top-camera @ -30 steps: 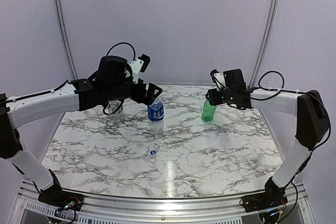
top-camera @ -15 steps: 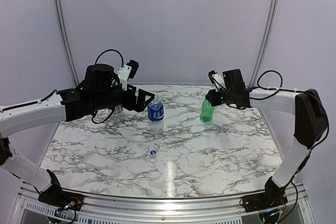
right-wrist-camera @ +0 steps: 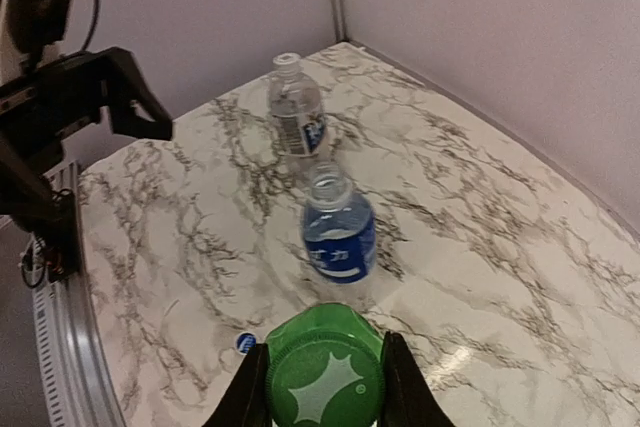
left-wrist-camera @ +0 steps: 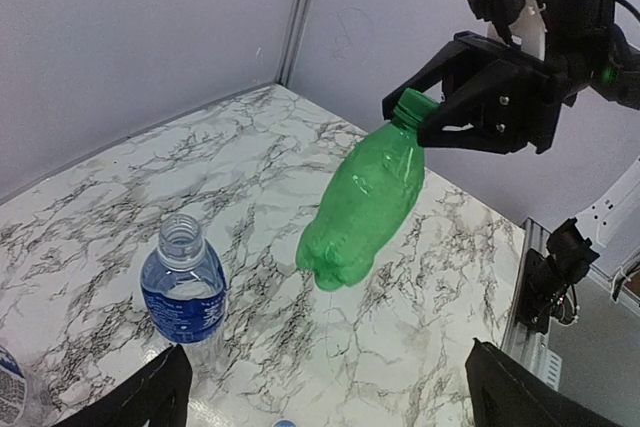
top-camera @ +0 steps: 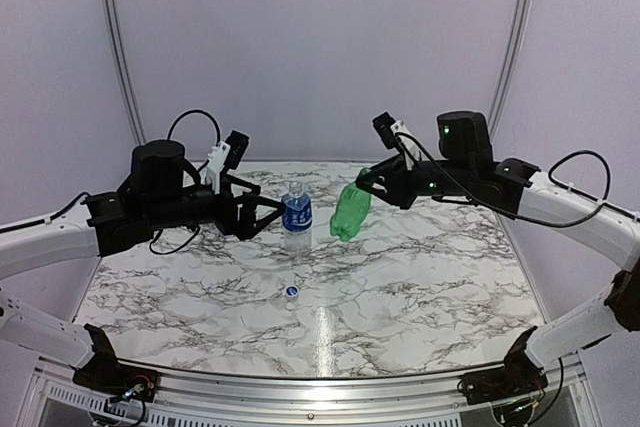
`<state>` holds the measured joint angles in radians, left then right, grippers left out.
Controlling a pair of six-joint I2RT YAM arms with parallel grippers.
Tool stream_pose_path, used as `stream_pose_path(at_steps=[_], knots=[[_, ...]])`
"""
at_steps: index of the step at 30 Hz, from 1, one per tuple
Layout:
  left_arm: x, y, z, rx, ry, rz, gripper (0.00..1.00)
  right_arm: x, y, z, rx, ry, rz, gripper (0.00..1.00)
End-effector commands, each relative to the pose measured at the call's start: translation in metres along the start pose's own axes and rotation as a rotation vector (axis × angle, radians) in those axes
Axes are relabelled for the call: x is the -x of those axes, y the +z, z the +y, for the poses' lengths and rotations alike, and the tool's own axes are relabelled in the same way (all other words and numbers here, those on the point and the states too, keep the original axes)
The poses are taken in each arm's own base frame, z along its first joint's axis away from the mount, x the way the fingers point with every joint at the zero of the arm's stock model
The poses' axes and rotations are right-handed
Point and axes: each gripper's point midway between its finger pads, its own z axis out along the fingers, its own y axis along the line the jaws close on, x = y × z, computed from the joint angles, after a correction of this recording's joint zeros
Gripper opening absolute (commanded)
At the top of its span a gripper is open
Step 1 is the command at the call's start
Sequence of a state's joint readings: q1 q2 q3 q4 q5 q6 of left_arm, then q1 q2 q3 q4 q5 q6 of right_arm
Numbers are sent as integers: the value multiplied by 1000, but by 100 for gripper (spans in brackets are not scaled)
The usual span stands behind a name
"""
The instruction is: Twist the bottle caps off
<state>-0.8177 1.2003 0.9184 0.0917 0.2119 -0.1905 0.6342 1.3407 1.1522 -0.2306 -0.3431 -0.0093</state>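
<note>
Green plastic: the green bottle (top-camera: 349, 213) is held tilted, neck up toward the right arm (top-camera: 500, 182), base down toward the desk (top-camera: 450, 277). The base appears to be off the marble, tho contact can't be ruled out. Its green cap (right-wrist-camera: 325, 377) is on & is pinched by the right jaws; in the right wrist view the fingers (right-wrist-camera: 248, 397) are seen pressed at either side of it.

The blue-label bottle (top-camera: 296, 215) is stood upright on the desk toward the back, approx. centre, just left of the green one & not touching it. Its mouth is seen open, w/o cap. A blue cap (top-camera: 291, 292) is lain flat on the marble nearer the arm bases, apart from that bottle.

The clear bottle w/ white label (right-wrist-camera: 297, 112) is stood upright beyond the blue-label one in the right wrist view, w/ what looks like a whitish cap (right-wrist-camera: 287, 60) on top. In the top view it can't be made out behind the left arm (top-camera: 150, 202).

The left jaws are spread wide w/ nothing btwn them, & are pointed toward the green bottle, but apart from it.
</note>
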Motion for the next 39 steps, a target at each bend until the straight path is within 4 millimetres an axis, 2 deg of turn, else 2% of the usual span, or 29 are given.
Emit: stream_pose_path(at_steps=[1, 4, 7, 14, 19, 25, 32, 37, 39], knots=[[3, -6, -35, -142, 69, -32, 99, 13, -16, 83, 289, -51, -6, 0], [-4, -6, -58, -203, 127, -20, 99, 21, -19, 115, 393, -78, -24, 0], [-8, -6, -73, -248, 180, -15, 98, 29, -17, 137, 469, -99, -33, 0], [-19, -4, -90, -306, 233, 10, 97, 45, -13, 163, 613, -71, -73, 0], [-22, -3, -84, -268, 261, 11, 92, 50, -15, 174, 694, -59, -89, 0], [-29, 3, -84, -277, 249, 47, 83, 56, -16, 178, 729, -52, -101, 0], [-31, 5, -86, -288, 241, 58, 77, 60, -16, 178, 731, -54, -110, 0], [-28, 3, -86, -284, 243, 49, 65, 58, -14, 178, 728, -52, -104, 0], [-28, 4, -86, -285, 242, 53, 57, 58, -14, 178, 728, -50, -107, 0]])
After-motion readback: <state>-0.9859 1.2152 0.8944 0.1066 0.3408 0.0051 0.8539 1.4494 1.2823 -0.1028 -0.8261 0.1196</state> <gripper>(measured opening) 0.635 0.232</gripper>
